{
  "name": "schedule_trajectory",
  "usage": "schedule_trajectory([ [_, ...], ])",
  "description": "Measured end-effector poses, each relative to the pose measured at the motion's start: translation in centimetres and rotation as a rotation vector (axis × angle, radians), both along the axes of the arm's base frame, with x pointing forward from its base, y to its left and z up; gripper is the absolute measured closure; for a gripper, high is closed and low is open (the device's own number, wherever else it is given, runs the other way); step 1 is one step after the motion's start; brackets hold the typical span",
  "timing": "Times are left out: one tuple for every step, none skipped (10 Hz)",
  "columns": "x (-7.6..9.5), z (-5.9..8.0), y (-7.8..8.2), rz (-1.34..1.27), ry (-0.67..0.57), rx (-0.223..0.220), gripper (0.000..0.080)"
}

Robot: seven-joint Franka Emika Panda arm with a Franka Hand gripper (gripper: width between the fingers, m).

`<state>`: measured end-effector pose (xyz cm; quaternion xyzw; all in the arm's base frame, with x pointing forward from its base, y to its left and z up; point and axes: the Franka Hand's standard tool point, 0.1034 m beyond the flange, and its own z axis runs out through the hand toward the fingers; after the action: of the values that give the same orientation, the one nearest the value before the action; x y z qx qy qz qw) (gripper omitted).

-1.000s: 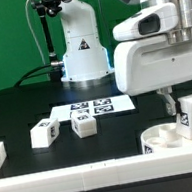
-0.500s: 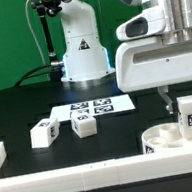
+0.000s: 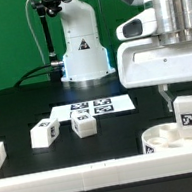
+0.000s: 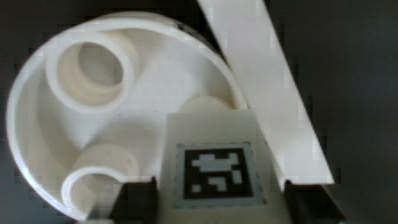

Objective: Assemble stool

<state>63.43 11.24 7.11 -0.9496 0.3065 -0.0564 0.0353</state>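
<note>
Gripper, pinching leg, has stayed in place over seat disc at table front edge, prob aligning to socket.

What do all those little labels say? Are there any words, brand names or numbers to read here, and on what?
No word, brand or number can be read anywhere.
held leg: square black-and-white pattern tag, no letters.
two loose legs: the same kind of tags.
marker board: several pattern tags, no text.
seat disc: a tag on its side, too small to make out.
</note>
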Motion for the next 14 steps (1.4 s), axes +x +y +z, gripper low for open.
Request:
schedule_trajectory([
  [-0.04, -0.01, 0.1, -0.097, 0.006, 0.024, 0.0461],
  [-0.07, 0.0, 0.2, -0.19, 0.011, 0.041, 0.0461],
  [-0.08, -0.01, 0.22, -0.269, 0.017, 0.064, 0.0461],
  [-0.08, -0.02, 0.22, -0.36, 0.024, 0.09, 0.0461],
  [-0.07, -0.03, 0.23, -0.421, 0.028, 0.109, 0.0461],
  [-0.06, -0.04, 0.23, -0.5, 0.033, 0.135, 0.0461],
  [-0.04, -0.04, 0.24, -0.566, 0.038, 0.155, 0.0461],
  [0.02, -0.05, 0.24, -0.646, 0.043, 0.178, 0.0461],
  [0.04, -0.05, 0.18, -0.688, 0.048, 0.192, 0.0461],
  [0.07, -0.05, 0.14, -0.77, 0.058, 0.214, 0.0461],
  [0.07, -0.06, 0.12, -0.807, 0.064, 0.226, 0.0461],
  [0.07, -0.06, 0.12, -0.881, 0.076, 0.248, 0.0461],
  [0.08, -0.06, 0.09, -0.927, 0.083, 0.262, 0.0461],
  [0.09, -0.07, 0.05, -0.998, 0.093, 0.279, 0.0461],
])
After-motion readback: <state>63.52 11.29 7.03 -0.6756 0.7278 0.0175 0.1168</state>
